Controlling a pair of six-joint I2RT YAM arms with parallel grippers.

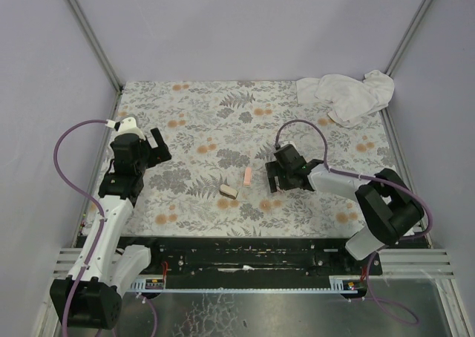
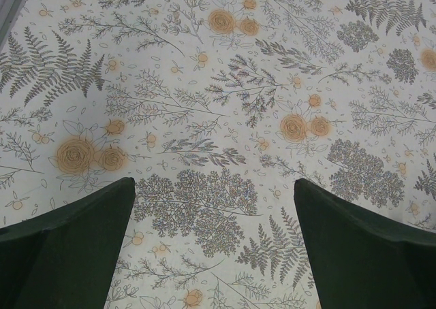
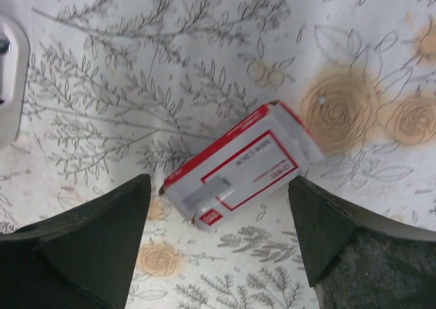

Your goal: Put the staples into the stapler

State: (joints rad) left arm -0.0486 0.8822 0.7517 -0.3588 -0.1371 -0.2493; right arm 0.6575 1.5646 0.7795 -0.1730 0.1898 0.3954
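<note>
White-and-red staples box [image 1: 247, 176] lies flat on the floral bench [image 1: 193, 122], between the fingers of the right gripper [image 1: 270, 180], whose jaws stand apart. The left gripper [image 1: 161, 145] is spread wide too.

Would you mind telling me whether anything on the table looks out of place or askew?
The staples box lies skewed, diagonal between the fingers of the open right gripper. A small tan piece sits apart from it, and a white cloth is crumpled in the far right corner.

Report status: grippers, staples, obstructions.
Left gripper open over floral table. Right gripper open, small red-and-white cardboard staples box flat before it, untouched. Small tan block nearby, apart.
</note>
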